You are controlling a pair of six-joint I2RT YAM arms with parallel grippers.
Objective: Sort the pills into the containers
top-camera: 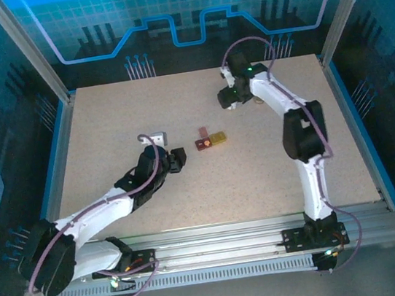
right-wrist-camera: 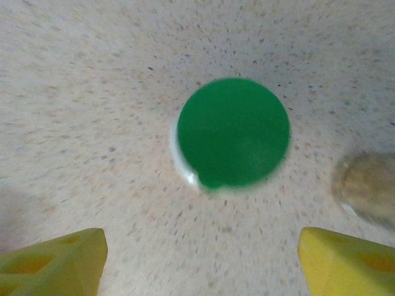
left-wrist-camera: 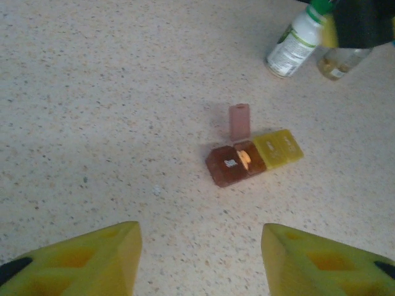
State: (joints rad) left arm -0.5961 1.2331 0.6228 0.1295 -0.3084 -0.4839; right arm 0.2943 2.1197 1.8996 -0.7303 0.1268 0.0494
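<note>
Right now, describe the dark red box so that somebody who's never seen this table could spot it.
Near the middle of the speckled table, two tiny square boxes sit touching side by side. The dark red box is the one farther from the green-capped bottle. Unlike the shut yellow box, its pinkish lid is flipped open and an orange pill shows inside.

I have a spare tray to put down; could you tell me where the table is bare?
Bare: the far-left corner of the table, and the strip between the dark red box and the near edge. Crowded: around the green-capped bottle under the right end effector.
</note>
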